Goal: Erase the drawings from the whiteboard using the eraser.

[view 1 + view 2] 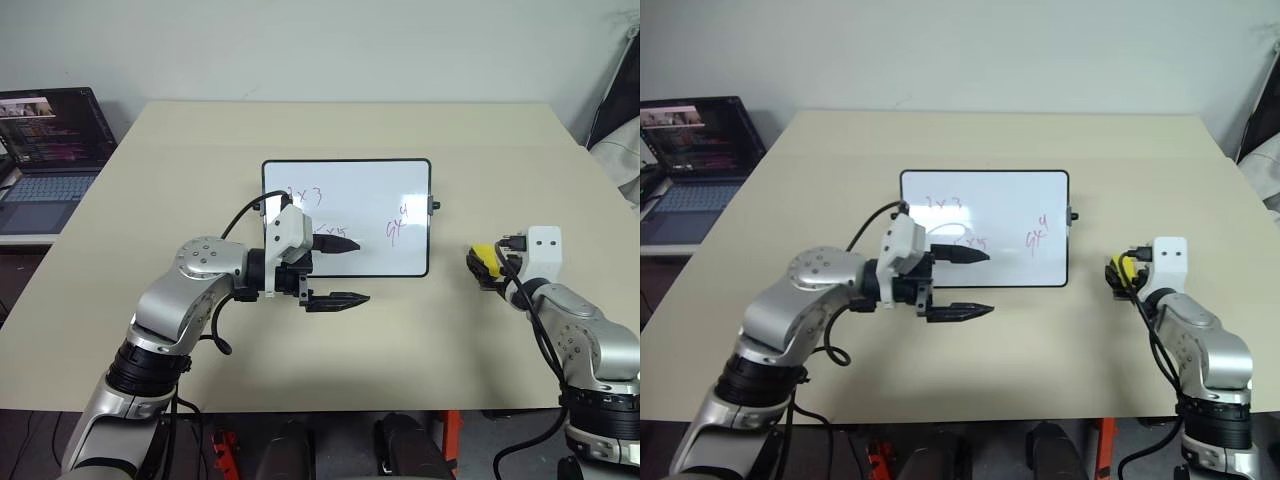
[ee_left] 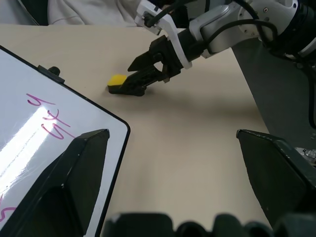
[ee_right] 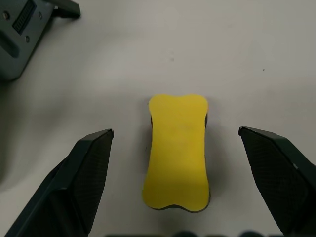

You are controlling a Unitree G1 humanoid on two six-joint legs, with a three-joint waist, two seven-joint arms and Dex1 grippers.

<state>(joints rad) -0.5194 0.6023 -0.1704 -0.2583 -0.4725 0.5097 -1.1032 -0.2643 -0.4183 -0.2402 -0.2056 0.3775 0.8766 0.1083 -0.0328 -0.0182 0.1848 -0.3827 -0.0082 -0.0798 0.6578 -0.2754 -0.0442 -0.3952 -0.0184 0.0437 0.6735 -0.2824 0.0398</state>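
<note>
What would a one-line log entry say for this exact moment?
right pincer: open, straddling eraser on table | left pincer: open, at whiteboard | drawings: unerased

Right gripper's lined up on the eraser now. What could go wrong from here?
1. The right gripper is open astride the eraser, which lies loose on the table; an off-centre close could push or twist it away.
2. The left gripper, open, hovers at the whiteboard near the drawings; it may block the wiping path or nudge the board.
</note>
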